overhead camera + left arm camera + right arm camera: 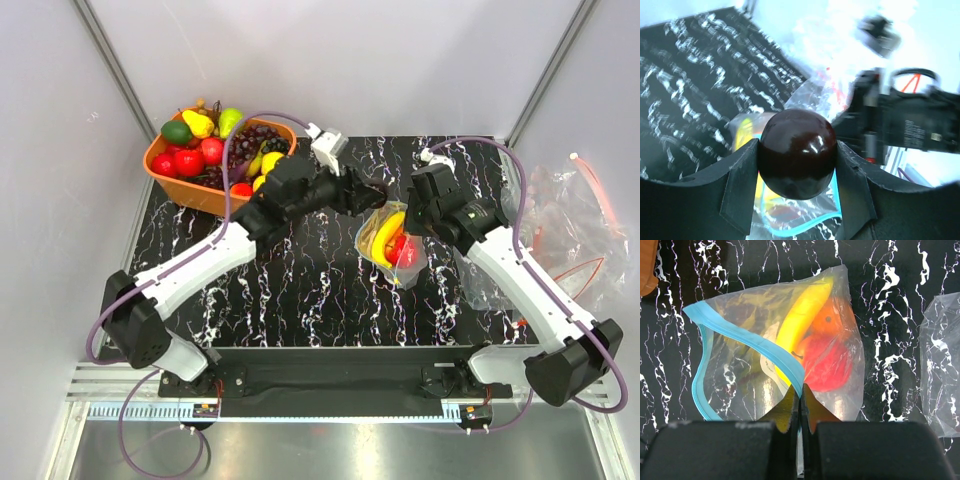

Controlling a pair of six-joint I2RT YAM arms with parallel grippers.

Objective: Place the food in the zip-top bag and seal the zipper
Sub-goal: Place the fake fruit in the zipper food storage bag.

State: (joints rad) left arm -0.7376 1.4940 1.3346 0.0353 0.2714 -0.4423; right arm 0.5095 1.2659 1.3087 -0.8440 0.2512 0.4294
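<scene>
- Clear plastic zip-top bag (740, 375) lies on the black marbled table (300, 290), btw the two grippers, w/ its mouth gaping.
- Zipper (747, 339) (the light blue strip) is not sealed. Its two halves bow apart into a loop on the bag's side nearest the basket.
- Inside the bag: a long yellow fruit (805, 315) lies slanted, an orange fruit (832, 322) touches it, and a bright red fruit (830, 365) sits just beside both, toward the bag's closed end.
- R gripper (800, 392): fingers pressed together, pinching the bag at its zipper edge.
- L gripper (368, 192): fingers partly spread and clamped on a dark red fruit (797, 155) (round, glossy), held above the bag's mouth. Can't tell if the fruit touches the plastic.
- Orange basket (185, 190) w/ more fruit sits well apart from the bag, beyond the L gripper.
- Other clear bags (570, 220) (red strips) are heaped a short gap from the bag on its opposite side, past the R arm.
</scene>
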